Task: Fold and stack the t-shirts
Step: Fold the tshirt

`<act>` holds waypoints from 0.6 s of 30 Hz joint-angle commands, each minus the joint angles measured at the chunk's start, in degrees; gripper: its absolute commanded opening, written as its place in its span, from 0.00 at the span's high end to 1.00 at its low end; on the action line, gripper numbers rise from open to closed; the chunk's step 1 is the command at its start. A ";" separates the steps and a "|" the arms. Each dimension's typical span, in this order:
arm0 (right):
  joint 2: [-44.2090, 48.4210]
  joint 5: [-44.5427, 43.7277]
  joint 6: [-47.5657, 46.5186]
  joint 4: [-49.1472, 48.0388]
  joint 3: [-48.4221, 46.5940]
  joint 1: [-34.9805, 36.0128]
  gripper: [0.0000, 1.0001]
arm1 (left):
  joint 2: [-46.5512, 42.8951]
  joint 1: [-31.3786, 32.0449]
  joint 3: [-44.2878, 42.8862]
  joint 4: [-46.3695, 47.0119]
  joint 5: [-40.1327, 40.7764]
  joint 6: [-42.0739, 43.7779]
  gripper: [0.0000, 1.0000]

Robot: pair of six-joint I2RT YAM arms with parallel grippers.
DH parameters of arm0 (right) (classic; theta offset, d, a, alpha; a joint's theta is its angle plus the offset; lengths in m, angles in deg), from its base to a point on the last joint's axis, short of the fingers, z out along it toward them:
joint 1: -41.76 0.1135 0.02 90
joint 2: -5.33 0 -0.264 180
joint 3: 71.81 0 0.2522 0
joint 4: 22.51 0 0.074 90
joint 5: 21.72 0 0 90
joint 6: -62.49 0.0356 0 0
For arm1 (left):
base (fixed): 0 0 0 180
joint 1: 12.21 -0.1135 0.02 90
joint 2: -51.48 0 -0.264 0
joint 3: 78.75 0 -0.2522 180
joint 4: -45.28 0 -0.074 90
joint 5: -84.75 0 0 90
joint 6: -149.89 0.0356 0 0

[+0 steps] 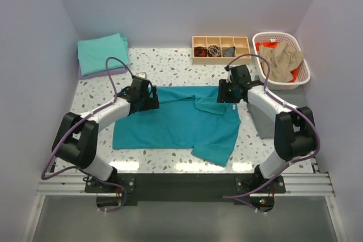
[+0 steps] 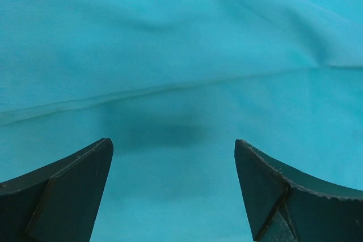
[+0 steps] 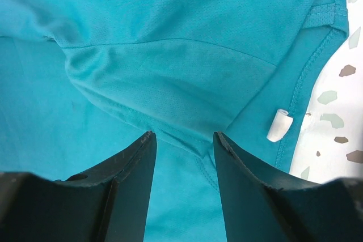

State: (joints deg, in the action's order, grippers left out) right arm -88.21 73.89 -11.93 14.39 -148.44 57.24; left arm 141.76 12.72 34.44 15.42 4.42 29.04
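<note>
A deep teal t-shirt (image 1: 176,123) lies spread on the speckled table, its upper edge and upper right sleeve folded over. My left gripper (image 1: 152,99) is at the shirt's upper left edge. In the left wrist view it (image 2: 173,141) stands open wide over smooth teal fabric (image 2: 181,55), with nothing between the fingers. My right gripper (image 1: 222,93) is at the shirt's upper right. In the right wrist view it (image 3: 183,134) is open, with a seamed fold of the shirt (image 3: 170,72) under its tips. A folded aqua-green t-shirt (image 1: 102,52) rests on a lavender one (image 1: 99,73) at the back left.
A white lattice basket (image 1: 303,75) at the back right holds a tan shirt (image 1: 281,58) and an orange one (image 1: 266,44). A wooden compartment tray (image 1: 221,46) stands at the back. A grey sheet (image 1: 261,120) lies beside the right arm. A white tag (image 3: 279,125) sits on the shirt's collar.
</note>
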 commanded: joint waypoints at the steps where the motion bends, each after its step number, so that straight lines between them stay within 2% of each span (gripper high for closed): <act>1: 0.64 1.60 0.34 -1.08 -0.06 0.25 0.51 | -4.58 -3.92 2.25 1.51 4.47 0.18 0.06; 13: -1.29 2.22 -0.02 -1.08 -0.94 0.33 0.51 | -4.76 -15.69 7.70 4.67 1.06 1.58 0.04; 18: -3.05 1.34 -0.10 -1.51 -1.55 0.25 0.51 | -4.32 -16.67 7.88 7.57 -0.27 1.76 0.04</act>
State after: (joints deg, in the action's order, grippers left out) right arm -89.71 75.18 -11.95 14.26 -148.44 57.24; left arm 137.87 -3.41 42.41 18.18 5.36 29.54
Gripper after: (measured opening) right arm 0.491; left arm 0.959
